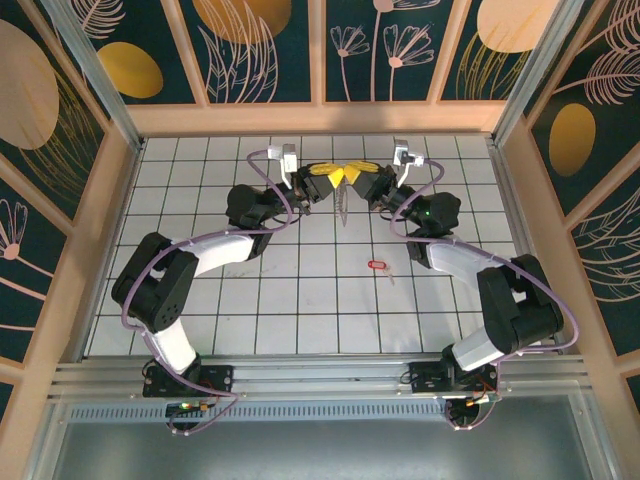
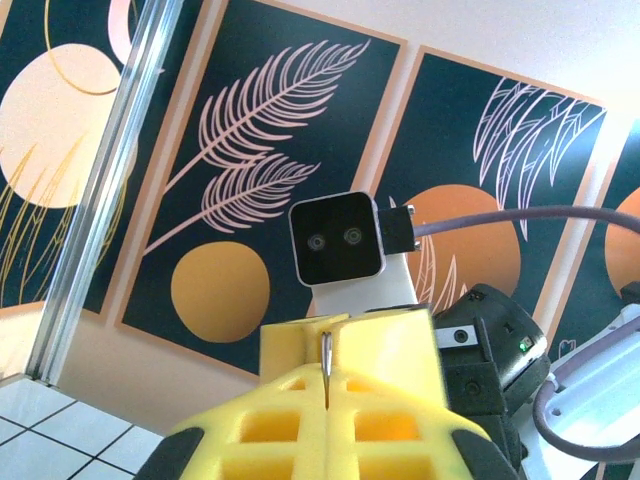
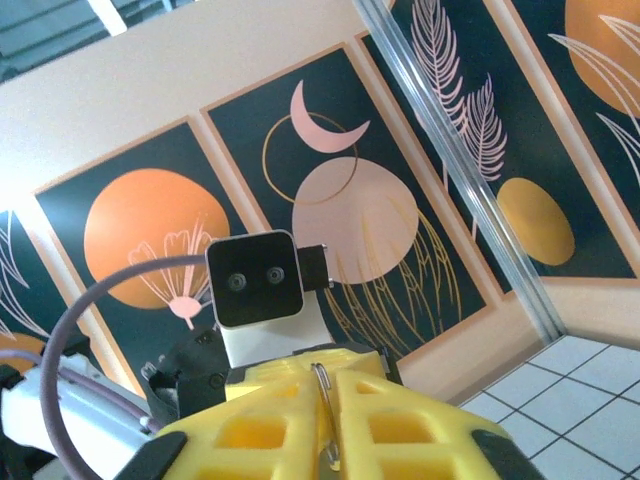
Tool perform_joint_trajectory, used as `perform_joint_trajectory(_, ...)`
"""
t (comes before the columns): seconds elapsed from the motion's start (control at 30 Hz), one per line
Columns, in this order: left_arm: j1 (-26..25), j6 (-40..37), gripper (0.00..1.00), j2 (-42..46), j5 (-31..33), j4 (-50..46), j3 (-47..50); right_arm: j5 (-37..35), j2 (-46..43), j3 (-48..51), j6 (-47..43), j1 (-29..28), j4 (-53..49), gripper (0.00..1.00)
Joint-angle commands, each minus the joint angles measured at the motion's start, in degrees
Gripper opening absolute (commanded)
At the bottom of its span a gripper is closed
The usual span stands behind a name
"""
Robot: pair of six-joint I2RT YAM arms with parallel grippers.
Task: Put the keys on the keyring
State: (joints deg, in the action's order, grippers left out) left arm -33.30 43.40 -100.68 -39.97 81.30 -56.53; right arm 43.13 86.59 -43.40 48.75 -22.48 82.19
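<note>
- At the near edge of the table (image 1: 250, 320), well short of the key (image 1: 377, 265), the two arm bases are bolted side by side. One is to the key's left and one to its right.
- The key lies flat on the white grid by itself. Its red head points left and its thin pale end points right. Neither gripper touches it.
- Past the key and a little to its left, the keyring (image 1: 343, 205) shows as a thin pale strip dangling above the tiles, apart from the key.
- Farther from the key, directly above that strip, the left gripper (image 1: 325, 173) and the right gripper (image 1: 356, 174) meet nose to nose, their yellow tips touching or nearly so.
- In the left wrist view, the left gripper (image 2: 328, 340) is clenched. Its yellow fingers are pressed together on a thin sliver of the keyring (image 2: 326, 365) that stands in the seam.
- In the right wrist view, the right gripper (image 3: 326, 372) is likewise clenched, pinching a narrow wire loop of the keyring (image 3: 323, 390) between its fingers.
- Each wrist view looks straight at the other arm's boxy camera (image 2: 338, 240) (image 3: 255, 280), just behind the pinched metal.
- Farthest from the key, dark wall panels (image 1: 380, 45) with orange discs and pale leaf drawings close off the back of the table.
</note>
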Motion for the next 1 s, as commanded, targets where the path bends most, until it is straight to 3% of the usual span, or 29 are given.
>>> perform_joint_trajectory(0.0, -0.4, 0.5, 0.0, -0.4, 0.2, 3.1, -2.0, 1.4, 0.7, -1.2, 0.2, -0.5, 3.7, 0.0)
perform_joint_trajectory(0.2, -0.4, -1.6, 0.0, 0.4, 0.7, -1.7, -2.4, 2.1, 0.3, -2.0, -2.3, 0.5, -1.2, 0.0)
perform_joint_trajectory(0.33, -0.3, -10.7, 0.19, 4.6, 2.7, -16.5, -3.6, 4.9, -1.0, -4.6, -7.7, 2.8, -12.1, 0.0)
perform_joint_trajectory(0.53, 0.7, -22.7, 0.32, 9.0, 4.0, -32.6, -5.1, 9.1, -2.5, -10.9, -20.9, 4.9, -33.6, 0.0)
perform_joint_trajectory(0.73, 3.7, -26.4, 0.38, 9.2, -0.6, -41.2, -7.9, 11.9, -1.9, -16.4, -31.0, 5.8, -48.7, 0.0)
perform_joint_trajectory(0.97, 5.9, -31.7, 0.42, 8.8, -5.9, -51.3, -11.8, 13.7, -0.1, -21.3, -39.1, 6.4, -59.6, 0.0)
